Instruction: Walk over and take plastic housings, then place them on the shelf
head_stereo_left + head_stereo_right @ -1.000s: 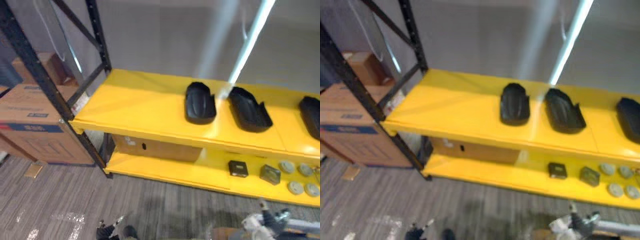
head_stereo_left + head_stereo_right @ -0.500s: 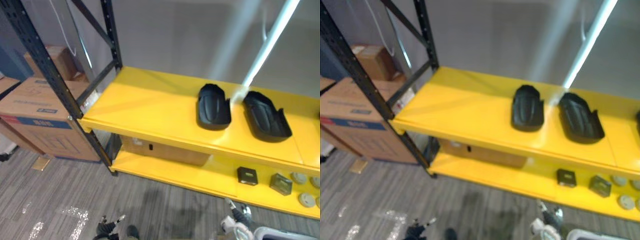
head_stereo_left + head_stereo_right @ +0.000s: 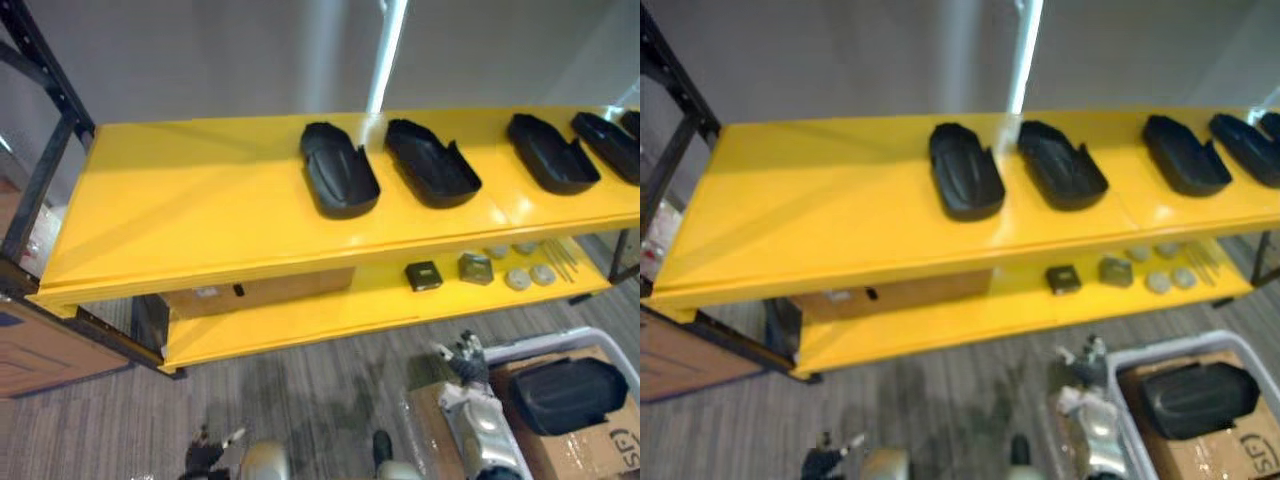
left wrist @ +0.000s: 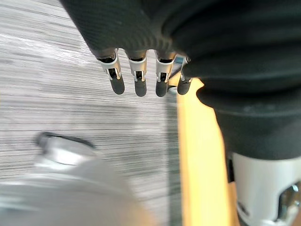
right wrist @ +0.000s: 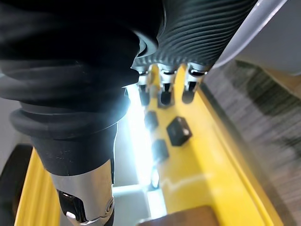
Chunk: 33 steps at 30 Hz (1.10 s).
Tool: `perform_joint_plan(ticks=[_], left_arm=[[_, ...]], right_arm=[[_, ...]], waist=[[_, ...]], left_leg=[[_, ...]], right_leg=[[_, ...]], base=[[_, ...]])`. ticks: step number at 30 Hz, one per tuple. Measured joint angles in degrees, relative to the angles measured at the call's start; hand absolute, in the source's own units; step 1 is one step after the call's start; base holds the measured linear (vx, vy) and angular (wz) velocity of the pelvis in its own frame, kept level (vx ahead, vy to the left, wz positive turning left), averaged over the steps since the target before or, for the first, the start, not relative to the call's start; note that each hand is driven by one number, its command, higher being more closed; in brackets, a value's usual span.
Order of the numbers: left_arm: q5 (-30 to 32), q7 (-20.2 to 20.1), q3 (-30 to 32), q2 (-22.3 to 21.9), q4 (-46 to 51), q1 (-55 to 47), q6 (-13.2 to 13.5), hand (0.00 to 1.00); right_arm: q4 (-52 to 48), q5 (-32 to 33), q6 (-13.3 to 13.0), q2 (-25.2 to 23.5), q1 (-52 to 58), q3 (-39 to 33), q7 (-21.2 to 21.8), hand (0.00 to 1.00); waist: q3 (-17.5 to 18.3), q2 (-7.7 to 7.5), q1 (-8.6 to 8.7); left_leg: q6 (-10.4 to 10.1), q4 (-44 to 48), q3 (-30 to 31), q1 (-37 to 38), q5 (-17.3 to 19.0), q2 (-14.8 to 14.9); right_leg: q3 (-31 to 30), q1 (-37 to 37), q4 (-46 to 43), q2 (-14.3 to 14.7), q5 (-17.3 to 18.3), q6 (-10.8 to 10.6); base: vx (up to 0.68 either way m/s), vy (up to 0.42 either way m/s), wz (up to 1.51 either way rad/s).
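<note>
Several black plastic housings lie in a row on the top level of the yellow shelf (image 3: 200, 210); the nearest is one housing (image 3: 340, 182), with another housing (image 3: 432, 176) beside it and more toward the right. One more black housing (image 3: 565, 392) rests on a cardboard box (image 3: 595, 445) inside a white bin (image 3: 1160, 350) on the floor at lower right. My right hand (image 3: 462, 358) hangs low beside that bin, fingers (image 5: 162, 92) relaxed and holding nothing. My left hand (image 3: 212, 450) hangs low at the left over the grey floor, fingers (image 4: 138, 81) straight and empty.
The lower shelf level carries two small dark blocks (image 3: 424, 276), several grey discs (image 3: 520, 278) and a flat cardboard box (image 3: 255, 295). A black upright post (image 3: 45, 170) stands at the shelf's left end, with a brown carton (image 3: 40, 345) beside it.
The camera has swung to the right: the shelf's right part, more housings and the bin with a housing have come into view. Both hands still hang low and empty.
</note>
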State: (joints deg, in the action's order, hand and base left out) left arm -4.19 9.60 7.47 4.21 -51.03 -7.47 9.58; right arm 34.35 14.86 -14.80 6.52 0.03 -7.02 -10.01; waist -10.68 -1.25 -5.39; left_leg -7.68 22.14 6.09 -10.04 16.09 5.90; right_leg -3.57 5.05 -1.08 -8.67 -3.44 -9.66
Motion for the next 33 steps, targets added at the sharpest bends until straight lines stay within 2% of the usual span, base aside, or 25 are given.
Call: perform_joint_plan(ticks=[4, 9, 11, 12, 15, 16, 17, 18, 19, 20, 21, 23, 24, 26, 27, 28, 29, 30, 31, 32, 33], left_arm=[[-0.46, 1.49, 0.27, -0.77, 0.75, -0.49, 0.06, 0.0], [1.04, 1.14, 0.69, -0.66, 0.91, -1.72, 1.79, 0.0], [7.44, 0.4, 0.13, -0.42, 2.18, -1.46, 2.54, 0.0], [7.85, 0.32, 0.04, -0.38, 2.56, -1.25, 2.54, 0.0], [9.79, 0.07, -2.13, 0.49, 3.15, 0.54, 2.36, 0.0], [9.72, -0.73, -2.38, 1.08, 3.36, 1.16, 1.76, 0.0], [9.71, -1.46, -2.33, 2.14, 4.8, 1.25, 0.6, 0.0], [9.65, -1.57, -1.96, 2.35, 5.43, 1.12, 0.07, 0.0], [9.28, -1.78, -1.0, 2.69, 5.61, 0.85, -0.91, 0.0], [9.07, -1.85, -0.67, 2.7, 5.62, 0.54, -1.55, 0.0], [9.16, -2.24, 0.65, 2.59, 5.39, -0.07, -2.51, 0.0], [9.4, -2.67, 1.48, 2.62, 5.06, -2.13, -2.9, 0.0], [9.51, -3.2, 1.57, 2.7, 4.84, -3.9, -3.71, 0.0], [9.12, -3.81, 2.58, 2.72, 4.62, -6.61, -4.88, 0.0], [9.12, -3.99, 2.88, 2.96, 4.36, -7.04, -5.02, 0.0], [9.05, -4.34, 3.24, 3.86, 4.23, -7.87, -5.2, 0.0], [8.53, -5.13, 3.97, 5.83, 3.56, -8.71, -5.46, 0.0], [8.48, -6.42, 3.57, 5.88, 1.46, -8.05, -6.13, 0.0], [8.46, -6.77, 3.64, 6.0, 1.06, -8.7, -6.1, 0.0], [8.12, -7.19, 3.68, 6.58, 0.35, -9.75, -6.02, 0.0], [7.98, -7.2, 4.22, 7.29, 0.29, -10.57, -6.02, 0.0]], right_arm=[[-0.1, -0.08, -0.2, -0.05, -0.23, 0.8, -0.36, 0.0], [-0.43, -0.44, -0.14, 0.35, -1.11, 2.56, -1.88, 0.0], [-2.17, 0.49, 0.01, 1.82, -1.23, 2.47, -2.61, 0.0], [-2.63, 0.75, 0.01, 2.02, -1.15, 2.43, -2.59, 0.0], [-10.3, 3.22, -1.41, 2.36, 2.0, -0.07, -2.5, 0.0], [-13.24, 4.54, -2.71, 1.57, 4.47, -0.69, -2.03, 0.0], [-16.2, 4.59, -3.28, 0.04, 7.38, -0.93, -0.69, 0.0], [-17.79, 4.47, -3.39, -0.66, 8.98, -0.77, 0.08, 0.0], [-20.34, 3.28, -3.45, -1.45, 11.76, -0.22, 1.73, 0.0], [-20.97, 2.49, -3.44, -1.53, 13.06, 0.01, 2.67, 0.0], [-21.23, 2.24, -3.34, -1.59, 14.71, 0.41, 4.39, 0.0], [-21.16, 1.16, -3.25, -1.6, 14.66, 1.23, 5.72, 0.0], [-20.72, -0.41, -3.53, -1.22, 12.97, 2.74, 6.36, 0.0], [-17.23, -4.04, -3.51, 1.4, 4.39, 9.26, 6.34, 0.0], [-16.39, -4.9, -3.44, 2.02, 1.79, 11.02, 6.27, 0.0], [-15.64, -6.67, -2.91, 2.74, -2.22, 13.53, 5.91, 0.0], [-16.23, -9.17, -1.37, 3.24, -7.75, 15.61, 4.13, 0.0], [-16.17, -9.93, 1.28, 4.99, -10.75, 15.09, 1.5, 0.0], [-16.34, -10.04, 2.15, 5.2, -10.91, 14.8, 0.37, 0.0], [-19.16, -10.03, 3.01, 5.28, -9.97, 13.47, -1.45, 0.0], [-21.82, -9.84, 3.26, 5.24, -7.86, 11.69, -3.46, 0.0]], waist=[[-0.06, 0.95, -0.5], [-0.28, 0.51, -1.69], [-0.45, 0.79, -1.46], [-0.58, 0.89, -1.45], [-3.44, 2.22, -0.21], [-4.42, 1.61, 0.37], [-5.28, 0.19, 0.46], [-5.73, -0.5, 0.23], [-6.43, -1.14, 0.28], [-6.29, -1.36, 0.73], [-6.33, -1.26, 1.58], [-6.33, -1.13, 1.54], [-6.31, -0.74, 1.51], [-6.64, 0.73, 0.39], [-6.74, 1.02, -0.36], [-6.82, 1.16, -0.94], [-6.84, -0.16, -1.62], [-7.9, 2.28, -2.44], [-7.76, 2.58, -2.94], [-7.72, 1.87, -3.07], [-7.59, 0.34, -3.07]], left_leg=[[-0.91, -3.42, 1.37, 0.56, -2.32, 0.75], [-1.19, -4.22, 1.18, 1.94, -2.37, 1.38], [-0.59, 1.78, 1.6, -0.27, 0.36, 1.6], [-0.46, 2.86, 1.64, -0.5, 0.82, 1.67], [0.77, 11.74, 0.81, 0.25, 6.27, 2.89], [1.72, 14.76, -1.07, 0.44, 8.04, 2.87], [2.8, 16.86, -4.11, 1.16, 9.67, 2.9], [3.45, 17.5, -5.81, 1.77, 10.49, 2.92], [4.7, 18.23, -9.06, 2.14, 11.36, 3.3], [5.46, 18.19, -10.26, 2.13, 11.68, 3.74], [7.01, 17.37, -13.09, 2.34, 11.32, 5.25], [7.33, 13.58, -18.09, 4.06, 8.29, 6.69], [7.74, 10.86, -21.28, 5.06, 6.14, 7.47], [7.79, 9.26, -26.74, 4.5, 3.78, 10.88], [7.71, 9.55, -27.83, 4.04, 3.49, 11.87], [7.51, 10.4, -28.89, 2.79, 3.27, 13.25], [5.89, 12.84, -26.41, -1.38, 4.32, 12.89], [6.43, 10.5, -19.01, -3.39, 3.8, 9.86], [7.12, 8.62, -18.39, -3.23, 2.66, 9.71], [6.89, 7.26, -20.84, -3.52, 1.02, 9.93], [6.78, 7.5, -22.52, -4.37, 0.95, 9.74]], right_leg=[[1.79, -0.06, 0.76, 0.53, -0.18, 0.23], [1.91, -0.74, 0.46, 1.08, 0.07, -0.14], [1.65, 0.81, -3.45, 1.79, 1.53, -0.18], [1.57, 0.96, -4.05, 1.95, 1.55, -0.14], [-0.36, 1.07, -10.44, 3.73, 1.66, 0.04], [-1.6, 1.9, -12.58, 3.77, 1.66, 0.06], [-1.16, 2.38, -13.26, 3.11, 1.49, 0.04], [-0.69, 2.41, -12.99, 2.57, 1.14, -0.01], [1.13, 2.85, -11.31, 1.59, -1.87, 0.38], [2.44, 2.95, -9.82, 1.53, -4.1, 1.98], [6.27, 4.3, -11.98, 1.62, -4.76, 4.2], [11.23, 7.51, -23.45, 0.83, -2.23, 7.79], [14.68, 9.47, -32.5, -1.48, -0.1, 10.97], [19.26, 11.58, -46.47, -7.36, 1.53, 14.83], [19.63, 11.68, -48.03, -8.67, 0.46, 16.61], [19.63, 11.36, -47.99, -10.2, -3.55, 18.75], [19.85, 9.32, -39.03, -10.72, -17.19, 15.18], [20.35, 7.56, -30.76, -7.3, -16.62, 15.93], [20.13, 6.64, -27.85, -6.31, -15.58, 16.36], [20.18, 6.78, -29.11, -6.84, -10.69, 16.66], [20.42, 6.3, -28.76, -7.45, -9.3, 16.04]], base=[[0.01, -0.08, 0.22], [0.07, -0.011, -0.01], [0.05, 0.062, -0.03], [0.02, 0.104, -0.18], [-0.04, 0.198, -0.47], [-0.18, 0.326, -0.92], [-0.2, 0.32, -1.07], [-0.19, 0.251, -1.36], [-0.21, 0.187, -1.12], [-0.28, 0.236, -1.27], [-0.31, 0.271, -1.18], [-0.18, 0.197, -1.26], [-0.1, 0.132, -1.29], [-0.12, 0.077, -1.46], [-0.15, -0.03, -1.24], [-0.16, -0.103, -1.18], [-0.27, -0.109, -1.31], [-0.25, -0.042, -1.18], [-0.24, 0.007, -1.0], [-0.14, -0.011, -0.83], [-0.11, -0.055, -0.75]])
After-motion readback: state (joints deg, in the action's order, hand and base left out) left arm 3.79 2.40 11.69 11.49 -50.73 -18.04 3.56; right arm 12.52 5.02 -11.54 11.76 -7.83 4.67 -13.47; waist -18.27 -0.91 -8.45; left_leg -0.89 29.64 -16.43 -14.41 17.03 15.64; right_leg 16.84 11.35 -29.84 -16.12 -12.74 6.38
